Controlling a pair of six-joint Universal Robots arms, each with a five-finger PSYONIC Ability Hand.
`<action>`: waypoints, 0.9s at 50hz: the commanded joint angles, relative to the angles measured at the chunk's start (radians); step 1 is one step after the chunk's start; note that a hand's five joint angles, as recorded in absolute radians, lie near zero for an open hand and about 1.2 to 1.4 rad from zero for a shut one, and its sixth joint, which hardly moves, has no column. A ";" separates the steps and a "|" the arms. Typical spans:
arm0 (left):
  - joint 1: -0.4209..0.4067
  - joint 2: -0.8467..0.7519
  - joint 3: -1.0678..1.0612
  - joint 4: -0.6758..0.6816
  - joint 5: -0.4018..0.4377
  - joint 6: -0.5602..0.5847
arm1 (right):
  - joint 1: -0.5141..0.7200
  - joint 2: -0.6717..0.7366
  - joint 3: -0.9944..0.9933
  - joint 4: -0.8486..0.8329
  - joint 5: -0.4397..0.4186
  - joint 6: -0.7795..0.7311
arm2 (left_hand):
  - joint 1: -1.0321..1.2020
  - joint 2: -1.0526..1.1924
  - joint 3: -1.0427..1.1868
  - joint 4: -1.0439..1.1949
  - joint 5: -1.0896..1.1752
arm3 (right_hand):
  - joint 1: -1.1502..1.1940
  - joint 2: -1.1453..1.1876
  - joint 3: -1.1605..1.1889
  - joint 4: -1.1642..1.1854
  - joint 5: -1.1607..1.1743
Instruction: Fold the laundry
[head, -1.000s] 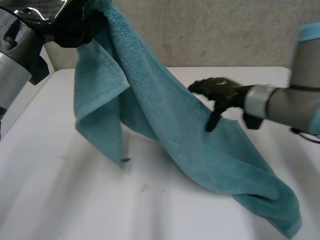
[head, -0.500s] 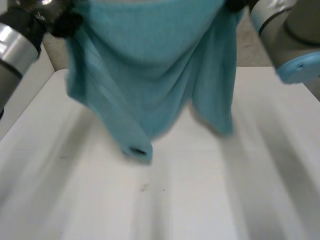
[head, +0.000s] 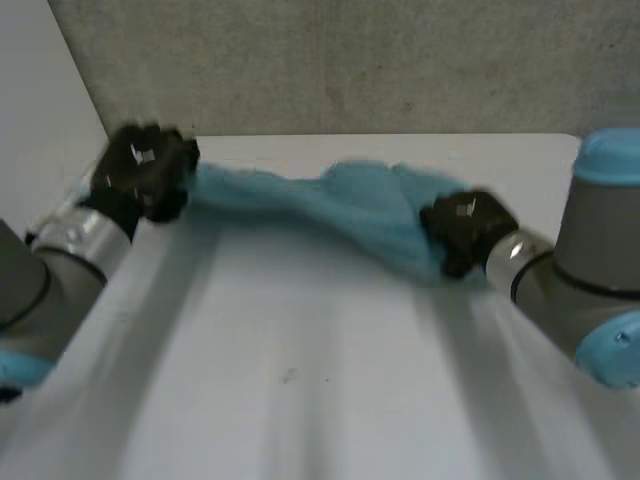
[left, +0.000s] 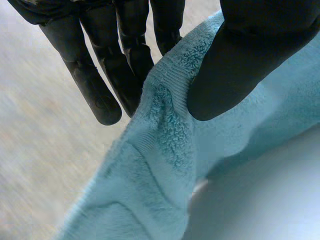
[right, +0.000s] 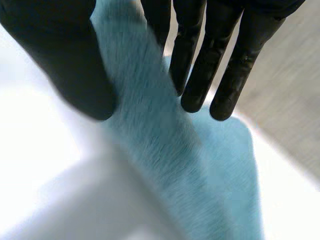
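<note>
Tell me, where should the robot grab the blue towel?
Probably at its two ends, on the edge, one hand from each side. The towel is a long strip stretched between the left hand and right hand, both pinching it there.

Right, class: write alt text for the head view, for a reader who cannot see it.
A blue towel is stretched, bunched and twisted, between two black robot hands over the far part of a white table. The left hand holds one end, the right hand the other; a grey wall stands behind.
</note>
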 joint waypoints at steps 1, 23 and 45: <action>0.006 0.009 -0.114 -0.007 -0.001 0.045 | -0.022 0.044 0.003 0.035 -0.009 0.015 | 0.243 0.195 0.201 0.200 0.274 | -0.009 -0.126 -0.136 -0.137 -0.148; 0.063 0.060 -0.169 -0.016 -0.001 0.036 | -0.280 -0.043 0.139 0.015 -0.216 -0.175 | 0.243 0.195 0.201 0.200 0.274 | -0.147 -0.264 -0.274 -0.275 -0.286; 0.150 -0.035 -0.106 -0.018 -0.010 0.036 | -0.401 0.119 0.161 -0.071 -0.306 -0.324 | 0.243 0.195 0.201 0.200 0.274 | 0.047 -0.070 -0.080 -0.082 -0.092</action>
